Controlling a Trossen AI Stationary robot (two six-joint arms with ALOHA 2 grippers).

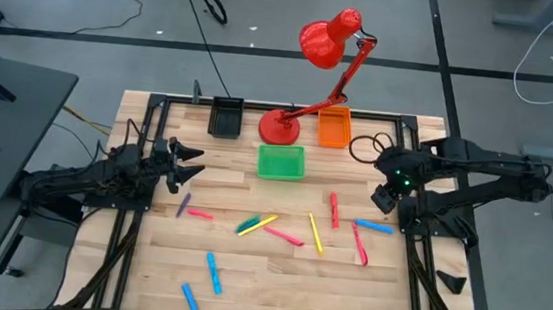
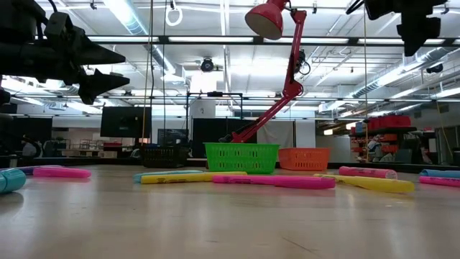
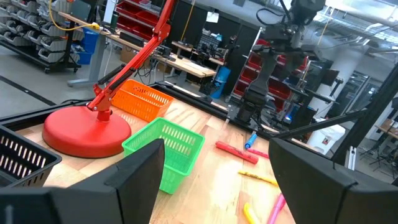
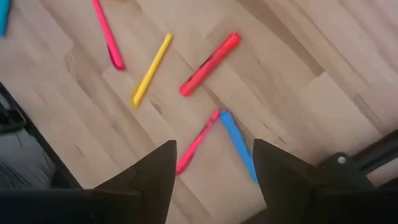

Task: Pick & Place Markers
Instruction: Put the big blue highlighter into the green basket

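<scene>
Both my grippers hang empty above the table; no marker is picked yet.

The thin plastic markers point(image 1: 272, 227) lie scattered flat on the pale wooden tabletop point(image 1: 276, 275), none in the green mesh bin point(image 1: 281, 161), so sorting looks barely begun. My right gripper point(image 4: 214, 163) hovers fingers spread, touching nothing, over a blue marker point(image 4: 239, 145) and a pink one, probably lining up a grasp. My left gripper point(image 1: 191, 163) waits wide open near the table's left edge.

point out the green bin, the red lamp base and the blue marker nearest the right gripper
green bin point(image 1: 281, 162), high view, middle of its floor
red lamp base point(image 1: 279, 127), high view, centre of the round foot
blue marker point(image 1: 375, 225), high view, mid-length of the stick
</scene>
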